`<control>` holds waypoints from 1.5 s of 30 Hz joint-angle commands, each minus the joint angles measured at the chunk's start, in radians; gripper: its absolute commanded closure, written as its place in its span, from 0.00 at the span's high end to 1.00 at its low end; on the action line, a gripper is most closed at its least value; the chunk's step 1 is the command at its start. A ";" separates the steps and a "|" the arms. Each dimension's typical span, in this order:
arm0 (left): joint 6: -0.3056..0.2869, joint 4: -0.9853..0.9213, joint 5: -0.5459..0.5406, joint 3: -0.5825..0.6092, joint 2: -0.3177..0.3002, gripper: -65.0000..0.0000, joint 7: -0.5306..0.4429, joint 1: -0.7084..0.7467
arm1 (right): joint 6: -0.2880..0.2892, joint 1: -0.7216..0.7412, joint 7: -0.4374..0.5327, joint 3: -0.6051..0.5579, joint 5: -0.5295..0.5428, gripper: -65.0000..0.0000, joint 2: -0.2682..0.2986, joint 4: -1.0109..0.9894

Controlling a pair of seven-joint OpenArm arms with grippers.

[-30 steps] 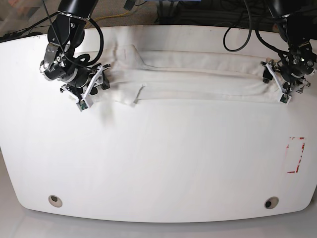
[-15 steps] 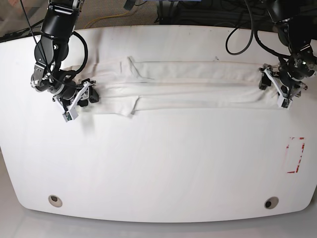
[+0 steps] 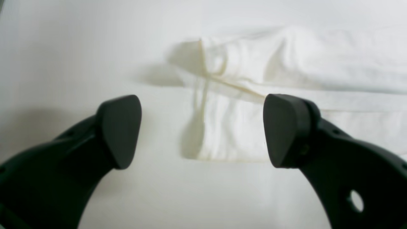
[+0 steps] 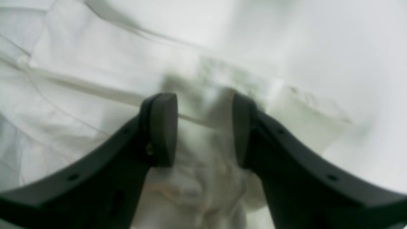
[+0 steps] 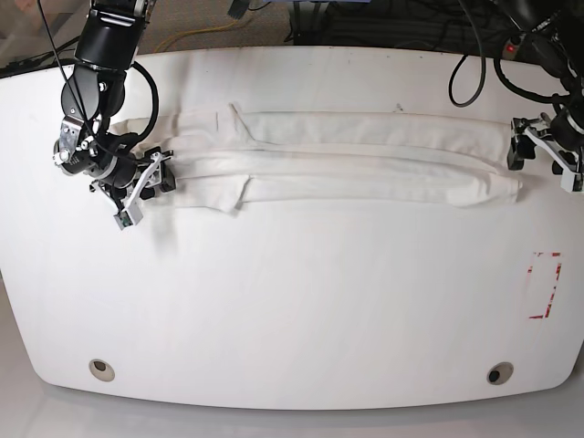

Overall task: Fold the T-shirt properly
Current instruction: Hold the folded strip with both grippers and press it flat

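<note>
Looking down from the base view, I am seeing the shirt (image 5: 347,160) lying as a long, narrow folded band across the far half of the table (image 5: 292,301), white side out, with a small flap of cloth poking toward the near edge about a third of the way along from its end by my right gripper. My right gripper (image 5: 141,187) is sitting at that end of the shirt, and in its wrist view its jaws are standing fairly narrow with bunched white cloth (image 4: 203,152) filling the gap between them; the picture is blurred there, but the fabric is pressing up against both fingers (image 4: 163,130), so I am reading it as pinching the shirt. My left gripper (image 5: 547,155) is hanging just off the opposite end of the shirt, apart from it. In the left wrist view its jaws are standing wide, with nothing between them, and the hemmed end of the shirt (image 3: 229,127) is lying flat on the table beyond the fingertips (image 3: 283,127), one fingertip overlapping the cloth in the picture and the other over bare table. A red outlined rectangle (image 5: 545,285) is marking the table on the near side of the left gripper, well apart from the shirt.
</note>
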 commanded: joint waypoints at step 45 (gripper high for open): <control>0.186 -0.194 -0.062 -0.067 0.077 0.88 0.013 -0.194 | 0.001 -0.031 0.018 0.004 0.012 0.41 -0.008 0.022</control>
